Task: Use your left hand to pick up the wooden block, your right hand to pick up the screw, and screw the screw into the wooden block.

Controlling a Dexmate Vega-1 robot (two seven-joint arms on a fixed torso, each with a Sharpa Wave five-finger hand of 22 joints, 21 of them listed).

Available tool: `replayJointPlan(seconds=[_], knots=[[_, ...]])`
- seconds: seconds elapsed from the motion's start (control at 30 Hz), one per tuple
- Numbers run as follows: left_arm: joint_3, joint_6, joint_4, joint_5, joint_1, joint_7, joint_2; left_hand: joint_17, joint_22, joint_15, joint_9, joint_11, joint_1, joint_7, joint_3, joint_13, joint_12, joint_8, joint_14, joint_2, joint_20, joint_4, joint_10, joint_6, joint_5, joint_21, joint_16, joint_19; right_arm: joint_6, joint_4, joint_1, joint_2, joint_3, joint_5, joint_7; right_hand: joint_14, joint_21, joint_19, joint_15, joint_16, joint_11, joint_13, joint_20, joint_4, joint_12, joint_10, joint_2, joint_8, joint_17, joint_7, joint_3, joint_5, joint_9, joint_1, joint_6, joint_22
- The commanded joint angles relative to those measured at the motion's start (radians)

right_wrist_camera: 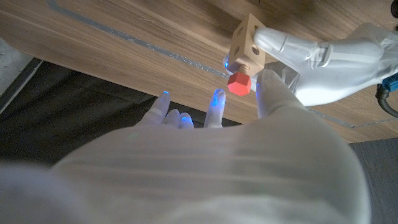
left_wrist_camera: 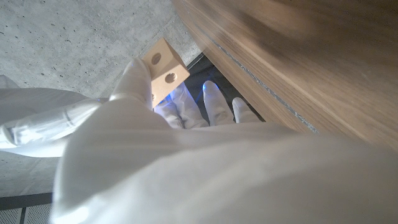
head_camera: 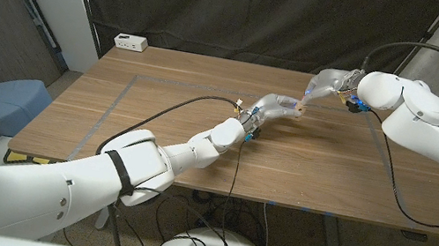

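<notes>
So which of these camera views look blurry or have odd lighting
Left wrist view: the left hand is a soft overexposed blur, though the wooden block is sharp. Right wrist view: the right hand is blurred, fingertips glowing blue, red screw clear. Head view: evenly lit.

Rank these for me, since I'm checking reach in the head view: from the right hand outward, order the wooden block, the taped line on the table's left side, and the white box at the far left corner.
1. Wooden block, held by the left hand right beside the right hand.
2. Taped line, left part of the table.
3. White box, far left corner.
</notes>
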Motion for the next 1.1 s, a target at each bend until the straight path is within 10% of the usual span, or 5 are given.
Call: replayJointPlan(seconds=[0.03, 1.1], knots=[[0.006, -0.011, -0.002, 0.007, 0.002, 0.008, 0.003, 0.001, 0.002, -0.115, 0.001, -0.003, 0.01, -0.011, 0.011, 0.001, 0.003, 0.009, 0.008, 0.02, 0.001, 0.008, 0.011, 0.016, 0.005, 0.004, -0.003, 0.005, 0.0, 0.0, 0.002, -0.001, 0.004, 0.002, 0.014, -0.005, 0.002, 0.007, 0.006, 0.0, 0.009, 0.002, 0.002, 0.001, 0.007, 0.0, 0.002, -0.001, 0.003, -0.002, 0.01, 0.01, 0.0, 0.01, 0.018, 0.003], [0.013, 0.006, 0.001, 0.011, -0.002, 0.008, -0.009, 0.001, 0.002, -0.117, 0.001, -0.003, 0.008, -0.008, 0.012, 0.002, 0.003, 0.01, 0.009, 0.021, 0.0, 0.01, 0.014, 0.019, 0.005, 0.004, -0.005, 0.005, 0.017, 0.009, -0.023, -0.016, 0.029, 0.034, -0.01, 0.018, 0.007, 0.03, -0.006, 0.012, 0.002, 0.003, -0.013, 0.009, 0.022, 0.038, 0.016, 0.039, 0.008, -0.014, 0.043, 0.016, -0.012, 0.031, 0.145, 0.003]])
